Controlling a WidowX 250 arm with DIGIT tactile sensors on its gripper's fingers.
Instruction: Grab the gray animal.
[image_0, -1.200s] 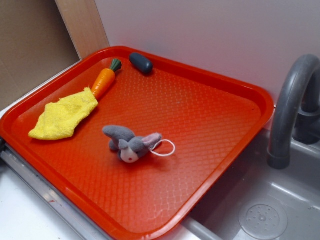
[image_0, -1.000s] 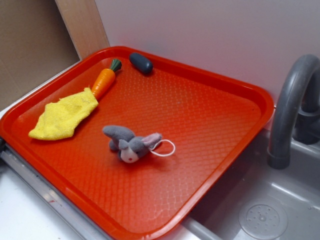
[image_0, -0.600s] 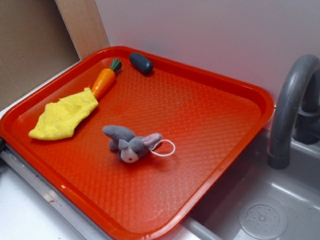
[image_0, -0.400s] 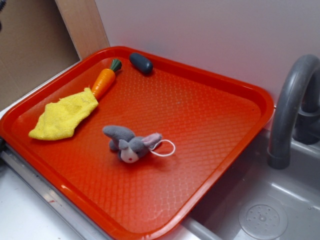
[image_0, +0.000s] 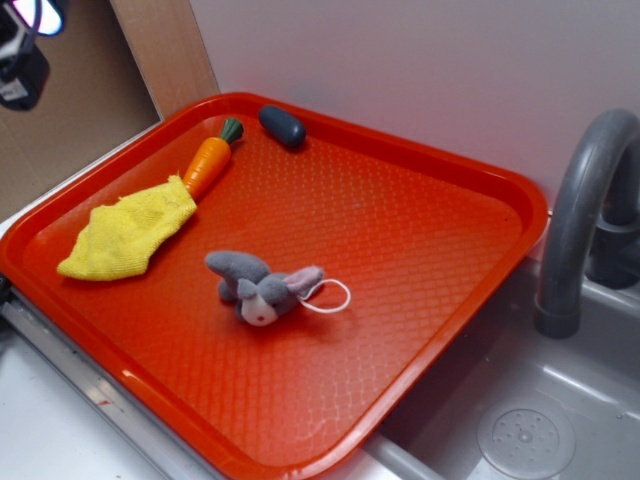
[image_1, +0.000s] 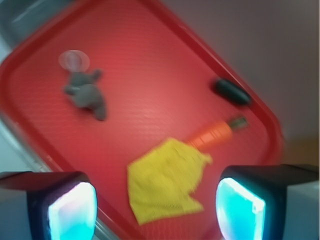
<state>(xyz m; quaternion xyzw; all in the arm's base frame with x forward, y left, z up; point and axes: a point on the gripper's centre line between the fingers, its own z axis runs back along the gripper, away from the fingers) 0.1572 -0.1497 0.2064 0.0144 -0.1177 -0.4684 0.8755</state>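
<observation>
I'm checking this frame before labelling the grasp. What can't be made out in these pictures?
- Hand: the exterior view's top left edge cuts off nearly all of it; the wrist view shows only its two fingers, spread apart.
- Gray animal: motion blur in the wrist view hides its face and ears; the exterior view shows them.
- Carrot: its tip lies under the yellow cloth.
- Faucet: cut off by the exterior view's right edge.

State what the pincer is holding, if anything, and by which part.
Nothing. The pincer is open and empty, high above the tray; the bunny lies untouched on it.
</observation>
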